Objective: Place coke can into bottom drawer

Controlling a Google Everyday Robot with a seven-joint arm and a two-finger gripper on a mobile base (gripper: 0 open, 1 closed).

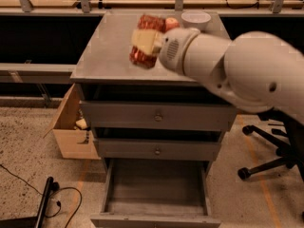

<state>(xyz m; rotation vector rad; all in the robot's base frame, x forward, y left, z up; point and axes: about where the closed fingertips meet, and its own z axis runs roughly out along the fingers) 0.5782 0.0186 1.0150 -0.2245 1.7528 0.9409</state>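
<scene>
My gripper point(144, 42) is shut on the coke can point(141, 59), a red can held tilted, with a pale finger point(142, 39) across its middle. It hangs well above the middle of the grey cabinet top point(107, 51). My white arm point(223, 65) reaches in from the right and covers the right part of the top. The bottom drawer point(154, 219) is pulled open below, and its inside looks empty. It lies well below and in front of the gripper.
An apple point(172, 23) and a white bowl point(195, 19) sit at the back of the cabinet top. The two upper drawers point(158, 116) with round knobs are shut. A cardboard box point(71, 127) stands left of the cabinet, an office chair point(270, 160) right, and cables point(45, 203) lie on the floor.
</scene>
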